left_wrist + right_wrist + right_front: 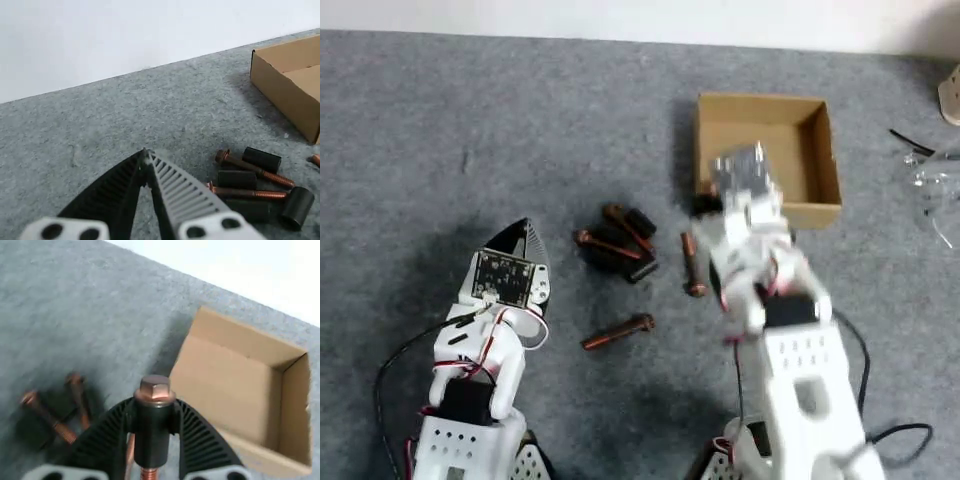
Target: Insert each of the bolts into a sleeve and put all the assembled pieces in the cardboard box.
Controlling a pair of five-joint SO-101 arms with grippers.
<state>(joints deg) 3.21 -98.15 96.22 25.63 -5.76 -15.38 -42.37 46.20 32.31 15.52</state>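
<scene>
My right gripper (152,407) is shut on an assembled piece (152,430), a black sleeve with a copper bolt through it, hex head up. It hangs just short of the near left corner of the open cardboard box (235,390) (795,140); in the high view the right gripper (707,207) is beside that corner. A pile of bolts and black sleeves (617,245) lies mid-table, with one loose bolt (693,264) to its right and another (618,333) nearer. My left gripper (146,159) (526,234) is shut on nothing, left of the pile. Sleeves (261,159) and bolts (246,192) lie to the right of it.
Grey felt covers the table. Cables and clear plastic bits (928,172) lie at the right edge beyond the box. A white wall (125,35) rises behind the table. Open felt stretches to the far left (450,130).
</scene>
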